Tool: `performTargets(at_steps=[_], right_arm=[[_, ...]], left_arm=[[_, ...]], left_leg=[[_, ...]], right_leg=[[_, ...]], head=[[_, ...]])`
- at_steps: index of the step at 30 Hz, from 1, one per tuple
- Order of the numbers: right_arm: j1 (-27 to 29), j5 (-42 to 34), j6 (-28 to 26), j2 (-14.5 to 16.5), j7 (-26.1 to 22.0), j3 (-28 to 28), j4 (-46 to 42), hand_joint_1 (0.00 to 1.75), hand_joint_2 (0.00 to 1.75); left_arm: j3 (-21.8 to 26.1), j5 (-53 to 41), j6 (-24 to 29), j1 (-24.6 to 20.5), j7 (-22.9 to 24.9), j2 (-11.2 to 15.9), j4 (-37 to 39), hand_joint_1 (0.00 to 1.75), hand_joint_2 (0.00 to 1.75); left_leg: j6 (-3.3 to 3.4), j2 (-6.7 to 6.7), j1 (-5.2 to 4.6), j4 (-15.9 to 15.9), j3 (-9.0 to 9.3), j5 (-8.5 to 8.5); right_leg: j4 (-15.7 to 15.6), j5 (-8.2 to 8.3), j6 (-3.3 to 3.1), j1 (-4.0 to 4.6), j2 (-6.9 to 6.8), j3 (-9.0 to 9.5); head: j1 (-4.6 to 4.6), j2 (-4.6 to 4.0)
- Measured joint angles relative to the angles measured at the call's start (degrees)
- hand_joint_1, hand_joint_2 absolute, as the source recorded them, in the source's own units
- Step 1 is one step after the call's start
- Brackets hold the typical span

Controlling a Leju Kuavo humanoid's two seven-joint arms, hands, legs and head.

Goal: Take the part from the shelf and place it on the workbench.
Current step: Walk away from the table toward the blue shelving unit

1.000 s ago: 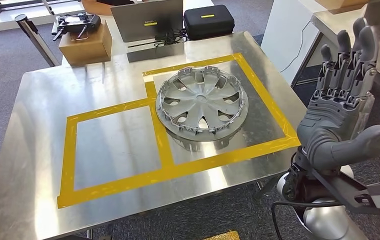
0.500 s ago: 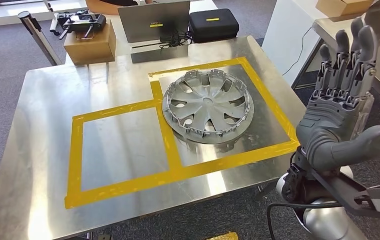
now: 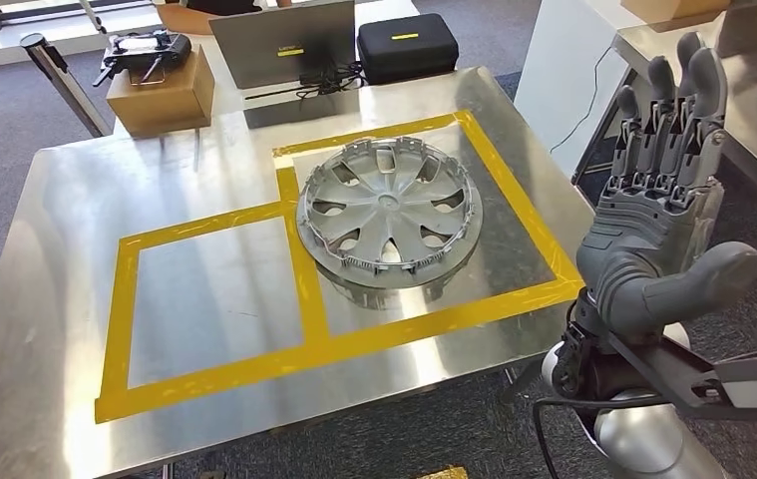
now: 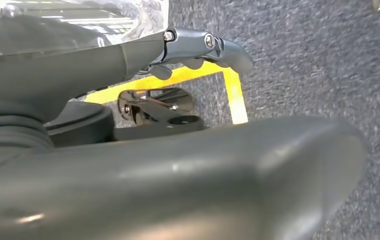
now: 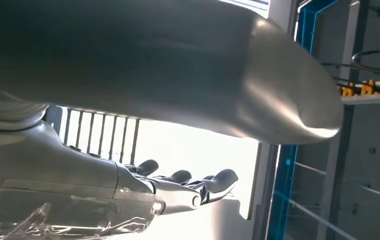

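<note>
Grey carpet all round, steel tabletop (image 3: 65, 200) in the middle of your head view. Yellow tape (image 3: 294, 249) marks 2 boxes on it, side by side. Part is a silver hubcap (image 3: 389, 218), lying flat in the right box, its left rim touching the tape strip between the boxes. Left box holds nothing.

Right hand (image 3: 658, 225) is up off the tabletop's right edge, palm toward the camera, fingers straight and apart, thumb out to the side, holding nothing. Well apart from the hubcap.

Behind the tabletop you get a cardboard box (image 3: 160, 95) with a black controller (image 3: 140, 48) on top, a grey laptop (image 3: 284, 42) and a black case (image 3: 406, 45).

Right wrist view adds what the head view doesn't: thick thumb (image 5: 187, 75) across the frame, dark fingers (image 5: 198, 185) extended against a bright window, blue frame upright (image 5: 285, 165) beside it. No hubcap there.

Left wrist view gives you the left hand (image 4: 177, 165): big grey thumb close up, dark fingertips (image 4: 218, 47) over carpet (image 4: 318, 60) with a yellow floor line (image 4: 233, 95). Nothing seen in it, but you can't tell how far the fingers are spread.
</note>
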Motion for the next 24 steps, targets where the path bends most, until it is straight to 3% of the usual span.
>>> performTargets(at_steps=[1, 4, 6, 9, 11, 13, 14, 15, 16, 17, 19, 20, 21, 24], right_arm=[[0.0, 0.0, 0.0, 0.0, 0.0, 0.1, 0.0, 0.00, 0.00], [-0.2, -0.1, 0.1, 0.1, 0.0, 0.2, 0.1, 0.00, 0.00], [-0.3, -0.1, 0.1, 0.2, 0.0, 0.2, 0.1, 0.00, 0.00], [-0.4, -0.1, 0.1, 0.3, 0.0, 0.2, 0.2, 0.00, 0.00], [-0.5, -0.1, 0.1, 0.3, 0.0, 0.2, 0.2, 0.00, 0.00], [-0.5, -0.3, 0.1, 0.3, 0.0, 0.2, 0.3, 0.00, 0.00], [-0.5, -0.4, 0.2, 0.3, 0.0, 0.3, 0.4, 0.00, 0.00], [-0.5, -0.5, 0.2, 0.3, 0.0, 0.3, 0.4, 0.00, 0.00], [-0.5, -0.5, 0.2, 0.3, 0.0, 0.4, 0.5, 0.00, 0.00], [-0.5, -0.6, 0.2, 0.3, 0.0, 0.4, 0.6, 0.00, 0.00], [-0.7, -0.6, 0.3, 0.4, 0.0, 0.6, 0.7, 0.00, 0.00], [-0.7, -0.6, 0.3, 0.4, -0.1, 0.6, 0.7, 0.00, 0.00], [-0.8, -0.6, 0.3, 0.4, -0.1, 0.6, 0.7, 0.00, 0.00], [-1.0, -0.7, 0.4, 0.5, -0.2, 0.7, 0.7, 0.00, 0.00]], left_arm=[[0.0, 0.0, 0.0, 0.0, 0.0, 0.0, 0.0, 0.00, 0.00], [0.0, 0.0, 0.2, -0.1, 0.0, 0.1, 0.0, 0.00, 0.00], [0.0, 0.0, 0.2, -0.1, 0.0, 0.1, 0.0, 0.00, 0.00], [0.0, 0.0, 0.1, -0.1, 0.0, 0.1, 0.0, 0.00, 0.00], [0.0, 0.0, 0.0, -0.1, 0.1, 0.1, 0.0, 0.00, 0.00], [0.0, -0.1, 0.0, -0.1, 0.1, 0.0, 0.0, 0.00, 0.00], [0.0, -0.1, 0.0, -0.1, 0.2, 0.0, 0.0, 0.00, 0.00], [0.0, -0.1, 0.0, -0.1, 0.2, 0.0, 0.0, 0.00, 0.00], [0.0, -0.1, 0.0, -0.1, 0.2, 0.0, 0.0, 0.00, 0.00], [0.0, -0.1, 0.0, -0.1, 0.2, 0.0, 0.0, 0.00, 0.00], [0.0, -0.1, 0.0, -0.1, 0.2, 0.0, 0.0, 0.00, 0.00], [0.0, -0.1, 0.0, -0.1, 0.2, 0.0, 0.0, 0.00, 0.00], [0.0, -0.1, 0.0, -0.1, 0.2, 0.0, 0.0, 0.00, 0.00], [0.0, -0.1, 0.0, -0.1, 0.2, 0.0, 0.0, 0.00, 0.00]], left_leg=[[0.48, 0.00, -0.26, -1.1, 0.53, 1.24], [2.15, -0.03, -1.15, -11.4, 5.25, 6.35], [2.58, -0.07, -1.57, -14.8, 6.60, 7.06], [3.15, -0.06, -1.57, -15.7, 6.47, 7.70], [3.81, 0.08, -1.38, -16.3, 6.18, 8.47], [4.26, 0.21, -1.53, -16.2, 5.53, 9.01], [4.39, 0.24, -1.66, -16.2, 5.12, 9.26], [4.45, 0.26, -1.77, -16.0, 4.70, 9.51], [4.48, 0.27, -1.87, -15.9, 4.28, 9.73], [4.47, 0.25, -1.95, -15.7, 3.91, 9.91], [4.23, 0.22, -2.11, -15.3, 3.28, 10.23], [3.96, 0.21, -2.15, -15.2, 3.05, 10.47], [3.61, 0.21, -2.14, -15.2, 2.87, 10.75], [2.52, 0.19, -2.01, -15.3, 2.56, 11.29]], right_leg=[[0.0, 0.02, -0.05, 0.22, 0.02, 0.02], [0.0, 0.19, 0.11, 0.65, 0.13, 0.08], [-0.1, 0.54, 0.71, 0.74, 0.16, -0.10], [-0.4, 0.76, 1.95, 0.60, 0.16, -0.26], [2.3, -1.97, 2.41, 0.58, 0.17, -1.21], [9.1, -6.56, 2.62, 0.58, 0.16, -3.45], [12.4, -8.14, 2.69, 0.59, 0.16, -4.40], [14.2, -8.67, 2.70, 0.60, 0.16, -4.61], [13.8, -8.12, 2.62, 0.63, 0.16, -3.78], [11.2, -6.70, 2.43, 0.69, 0.16, -1.80], [3.0, -4.11, 1.81, 0.96, 0.15, 3.32], [0.0, -3.41, 1.49, 1.13, 0.18, 5.04], [-1.6, -3.21, 1.20, 1.33, 0.21, 5.82], [-2.4, -2.25, 0.18, 1.46, 0.15, 5.44]], head=[[0.00, 0.00], [0.03, 0.00], [0.05, 0.00], [0.09, 0.00], [0.28, 0.00], [0.49, 0.00], [0.54, 0.00], [0.54, 0.00], [0.54, 0.00], [0.55, 0.00], [0.54, 0.00], [0.54, 0.00], [0.54, 0.00], [0.51, 0.00]])
